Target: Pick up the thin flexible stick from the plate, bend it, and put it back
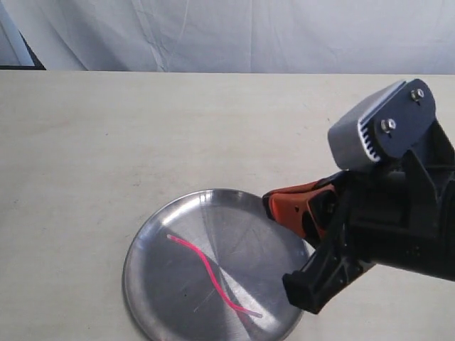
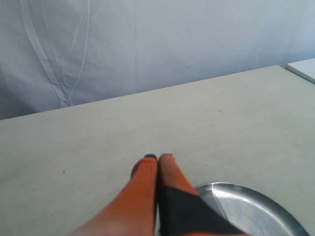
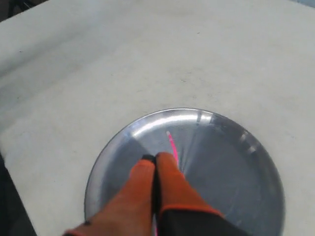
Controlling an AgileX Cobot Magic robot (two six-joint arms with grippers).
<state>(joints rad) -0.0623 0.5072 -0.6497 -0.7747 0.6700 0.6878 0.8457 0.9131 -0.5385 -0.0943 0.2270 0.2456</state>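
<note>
The thin pink stick (image 1: 201,257) lies in a wavy line across the silver plate (image 1: 163,284), its whitish tip toward the plate's near right rim. My right gripper (image 1: 270,206) hovers over the plate's far right rim, apart from the stick, orange fingers pressed together and empty. In the right wrist view this gripper (image 3: 156,156) is shut above the plate (image 3: 231,167), with the stick (image 3: 172,145) showing just beyond the fingertips. My left gripper (image 2: 158,157) is shut with nothing in it over bare table beside the plate (image 2: 256,206); the exterior view does not show it.
The plate sits near the front of a beige table (image 1: 142,142). A white cloth backdrop (image 1: 213,35) hangs behind the far edge. The right arm's dark body (image 1: 398,213) overhangs the plate's right side. A pale flat object (image 2: 302,69) lies at the table's edge.
</note>
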